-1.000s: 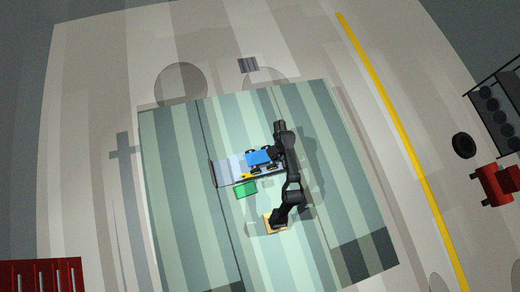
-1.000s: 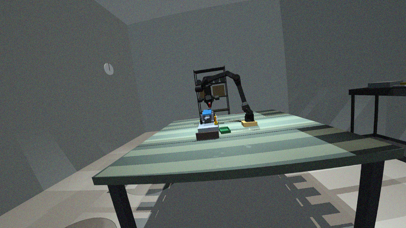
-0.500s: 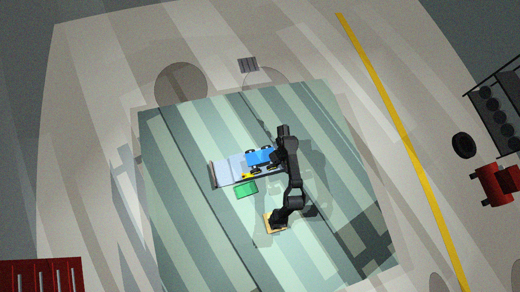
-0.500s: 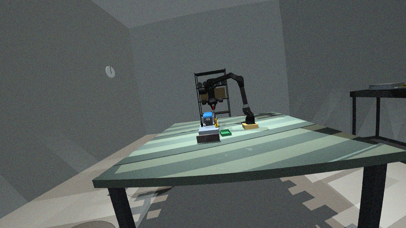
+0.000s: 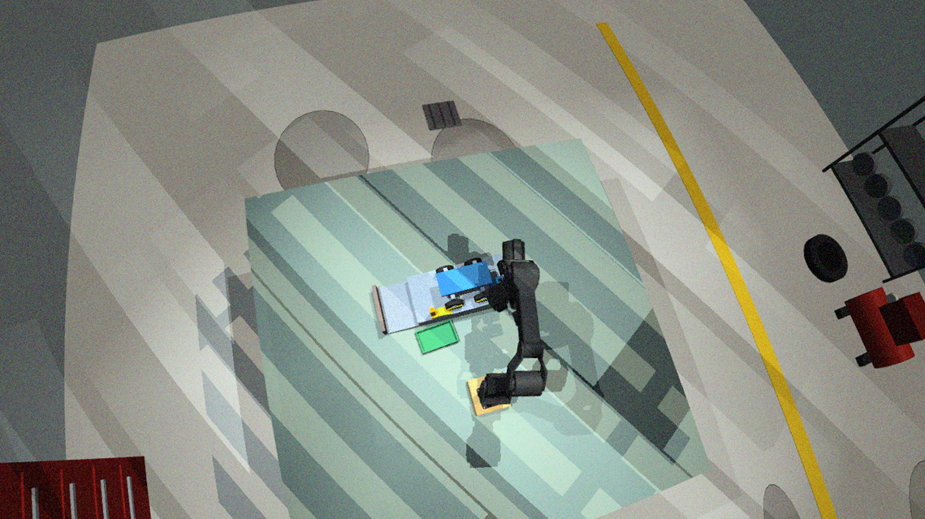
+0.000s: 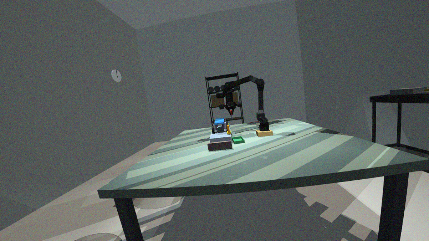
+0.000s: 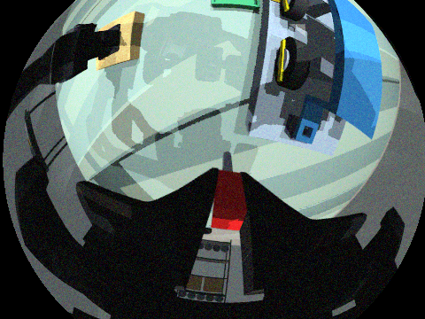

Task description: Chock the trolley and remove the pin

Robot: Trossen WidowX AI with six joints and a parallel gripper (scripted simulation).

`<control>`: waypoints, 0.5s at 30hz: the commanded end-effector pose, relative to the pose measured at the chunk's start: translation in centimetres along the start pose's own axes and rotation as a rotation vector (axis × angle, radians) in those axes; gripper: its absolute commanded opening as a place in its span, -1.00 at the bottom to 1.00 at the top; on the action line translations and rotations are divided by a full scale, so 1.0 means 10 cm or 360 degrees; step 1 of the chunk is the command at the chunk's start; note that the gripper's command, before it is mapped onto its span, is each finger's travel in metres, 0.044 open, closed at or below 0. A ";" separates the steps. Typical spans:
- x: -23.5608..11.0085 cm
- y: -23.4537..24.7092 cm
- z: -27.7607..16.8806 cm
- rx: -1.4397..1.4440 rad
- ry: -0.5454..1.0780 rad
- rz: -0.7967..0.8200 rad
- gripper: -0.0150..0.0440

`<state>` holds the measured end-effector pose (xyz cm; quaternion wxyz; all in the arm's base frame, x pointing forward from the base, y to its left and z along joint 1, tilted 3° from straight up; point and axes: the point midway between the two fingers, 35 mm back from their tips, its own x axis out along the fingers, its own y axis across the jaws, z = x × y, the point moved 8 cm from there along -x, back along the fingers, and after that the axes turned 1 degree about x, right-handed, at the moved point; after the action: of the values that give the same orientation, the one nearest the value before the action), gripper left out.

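My gripper (image 6: 231,111) (image 7: 228,176) is shut on the red-headed stop pin and holds it in the air past the ramp's uphill end. The pin's grey shank (image 7: 227,162) points down, clear of the blue socket (image 7: 306,130) with its dark square hole. The blue trolley (image 5: 459,280) (image 6: 219,121) (image 7: 360,49) stands on the ramp (image 5: 396,307) (image 6: 220,137) (image 7: 266,128). The yellow chock (image 5: 440,312) (image 6: 228,130) sits at the downhill side of its near lower wheel (image 5: 454,304); contact looks close, but a tiny gap cannot be ruled out. The green tray (image 5: 437,337) (image 6: 238,140) (image 7: 235,3) looks empty.
The tray lies on the table (image 5: 340,395) (image 6: 182,169) beside the ramp's near long side. The arm's base stands on a wooden block (image 5: 476,403) (image 6: 264,133) (image 7: 133,42). A dark rack (image 6: 222,77) and a red machine (image 5: 876,327) stand off the table.
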<state>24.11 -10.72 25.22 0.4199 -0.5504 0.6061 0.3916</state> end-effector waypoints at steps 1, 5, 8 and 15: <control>-0.01 0.06 -0.01 -0.0001 0.0002 -0.0008 -0.49; -0.02 0.05 0.04 -0.0001 0.0001 -0.0008 -0.49; -0.03 0.05 0.17 -0.0001 -0.0001 -0.0008 -0.49; -0.05 0.05 0.47 -0.0002 -0.0004 -0.0008 -0.49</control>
<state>24.03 -7.14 24.26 0.4220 -0.5505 0.6031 0.3939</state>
